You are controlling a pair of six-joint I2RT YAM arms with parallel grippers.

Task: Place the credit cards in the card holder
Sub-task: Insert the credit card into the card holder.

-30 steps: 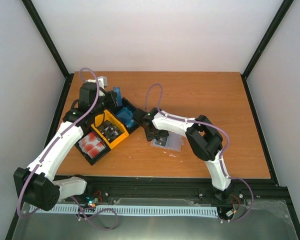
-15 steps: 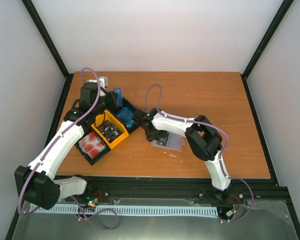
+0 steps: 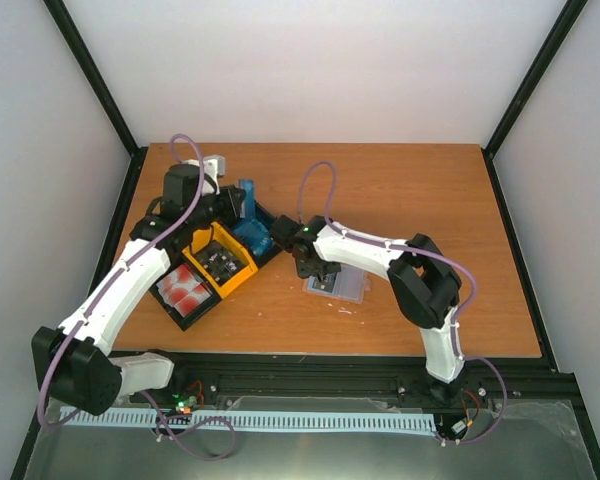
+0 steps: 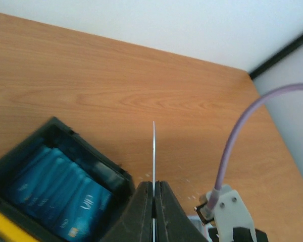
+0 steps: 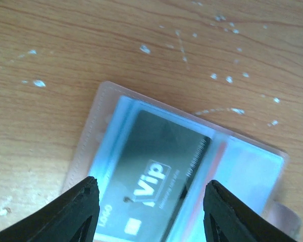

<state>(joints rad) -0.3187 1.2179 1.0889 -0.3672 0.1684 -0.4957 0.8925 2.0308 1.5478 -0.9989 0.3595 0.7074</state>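
While the left pincer (image 4: 153,185) is pinching a light blue card (image 4: 154,151) edge-on | right pincer (image 5: 150,184) is hanging spread over the card holder (image 5: 97,127).

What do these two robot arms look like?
The left arm and right arm have white tube-like links with chunky black joints. A thin purple cable loops along each. Each ends in two black wedge-shaped fingers.
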